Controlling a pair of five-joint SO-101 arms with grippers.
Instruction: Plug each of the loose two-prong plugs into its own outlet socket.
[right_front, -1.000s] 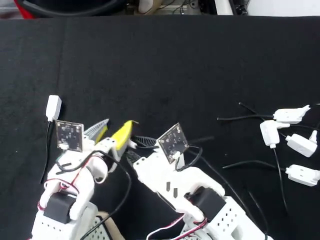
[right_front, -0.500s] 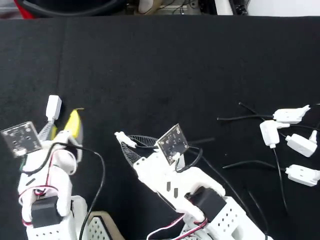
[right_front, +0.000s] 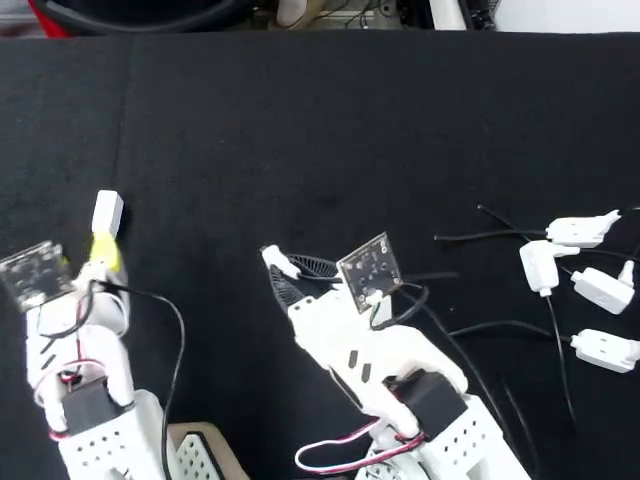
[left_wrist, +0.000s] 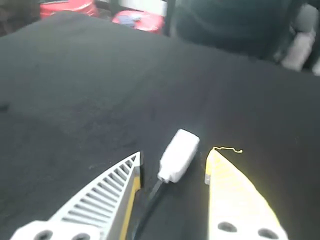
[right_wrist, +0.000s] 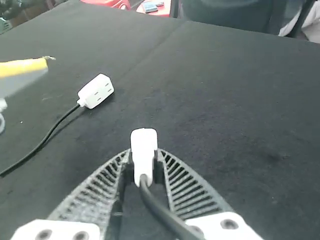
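A white outlet socket (right_front: 107, 212) with a black cord lies at the table's left. My left gripper (right_front: 101, 243) hovers just on the near side of it. In the left wrist view the socket (left_wrist: 181, 148) lies between the fingertips of that gripper (left_wrist: 174, 156), which is open and touches neither side. My right gripper (right_front: 283, 268) sits mid-table, shut on a white plug (right_front: 275, 261). The right wrist view shows the plug (right_wrist: 144, 146) clamped upright in the right gripper (right_wrist: 144, 159), its cable trailing back. The socket (right_wrist: 96, 91) lies farther off, beside the left gripper's yellow finger (right_wrist: 22, 69).
Several white plugs and sockets with black cords lie at the table's right: one (right_front: 578, 231), another (right_front: 540, 266), a third (right_front: 602, 288) and more below. A black cloth (right_front: 330, 130) covers the table. Red and dark objects sit beyond the far edge.
My left arm swung left, away from the right gripper, and now has the socket between its fingers. The right gripper, still holding the plug, shifted slightly right and away.
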